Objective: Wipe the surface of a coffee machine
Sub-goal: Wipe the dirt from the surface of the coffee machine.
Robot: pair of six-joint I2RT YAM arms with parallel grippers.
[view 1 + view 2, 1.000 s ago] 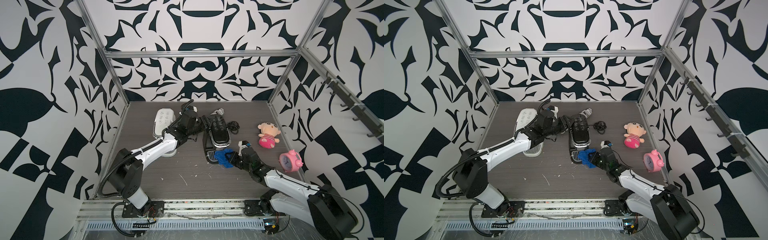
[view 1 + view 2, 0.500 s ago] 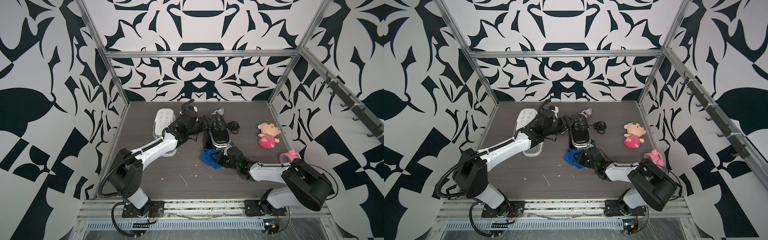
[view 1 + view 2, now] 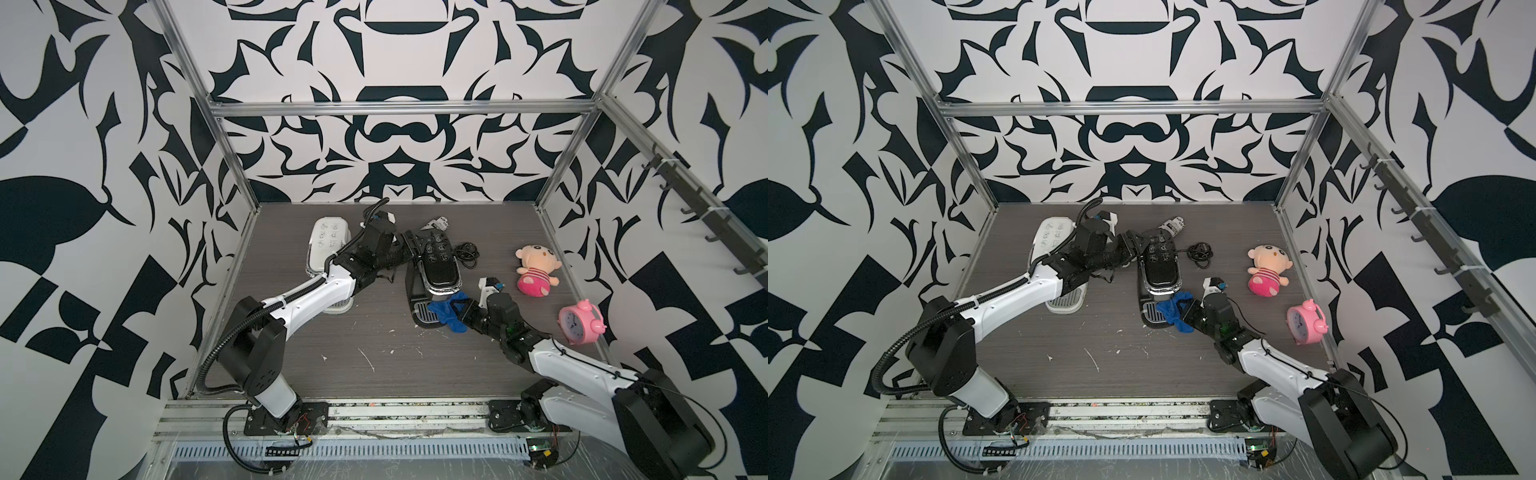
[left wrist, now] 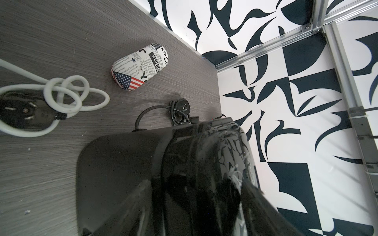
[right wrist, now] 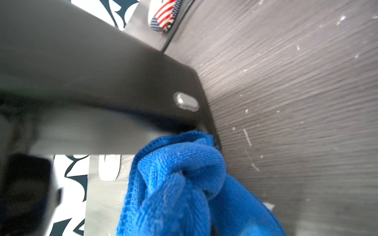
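The black coffee machine (image 3: 438,266) (image 3: 1158,266) stands mid-table, its buttoned top shining. My left gripper (image 3: 405,251) (image 3: 1129,247) is closed around its upper rear part; in the left wrist view the glossy body (image 4: 184,163) fills the space between the fingers. My right gripper (image 3: 461,313) (image 3: 1185,311) is shut on a bunched blue cloth (image 3: 446,313) (image 3: 1173,311). The cloth (image 5: 180,173) presses against the front corner of the machine's base (image 5: 102,71), beside the metal drip tray (image 5: 102,194). The right fingers are hidden by the cloth.
A white coffee machine (image 3: 328,241) stands behind my left arm. A newsprint-patterned case (image 4: 141,66), a black cord (image 3: 465,253) and a white cord (image 4: 61,96) lie at the back. A plush doll (image 3: 536,270) and pink alarm clock (image 3: 579,324) sit right. White crumbs dot the front.
My right gripper swept the blue cloth left across the front of the machine's base, then back to the right. The left arm has held still on the machine.
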